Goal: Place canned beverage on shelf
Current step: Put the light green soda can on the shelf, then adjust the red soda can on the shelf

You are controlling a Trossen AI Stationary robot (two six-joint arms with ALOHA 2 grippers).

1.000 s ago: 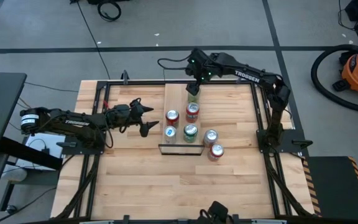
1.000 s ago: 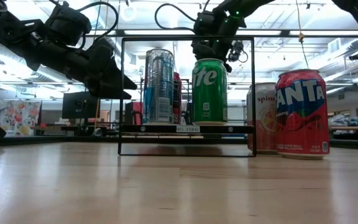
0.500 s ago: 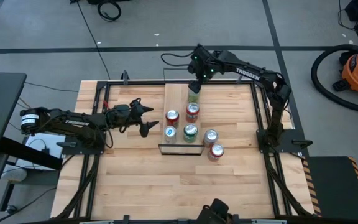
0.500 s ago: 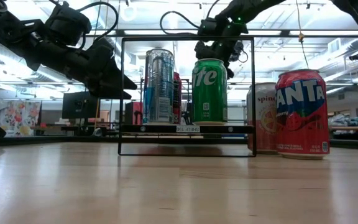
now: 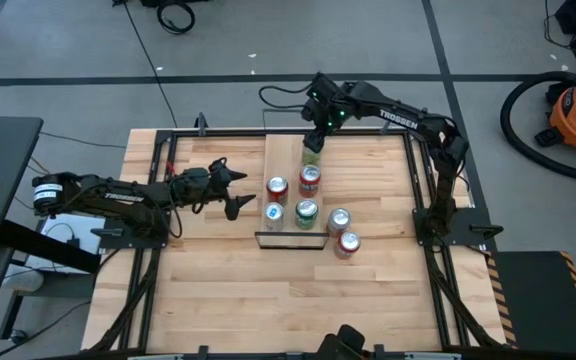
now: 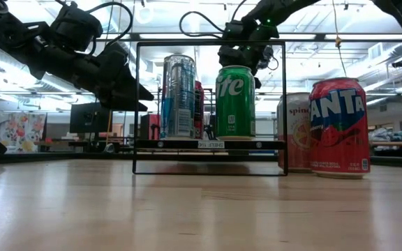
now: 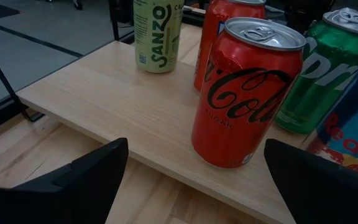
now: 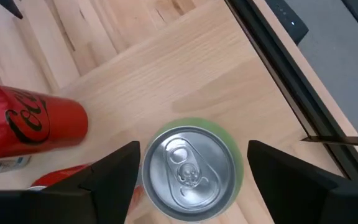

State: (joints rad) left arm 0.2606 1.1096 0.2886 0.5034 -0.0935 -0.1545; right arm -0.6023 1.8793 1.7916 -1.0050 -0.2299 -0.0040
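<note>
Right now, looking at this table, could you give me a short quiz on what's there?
1. How many cans stand on the shelf?
2. True or false: the left fingers hold a can.
3. Which can does the right arm reach over? A) pale green can B) red can C) silver-blue can

Key: 1. Five. 2. False; they are open and empty, beside the shelf. 3. A.
</note>
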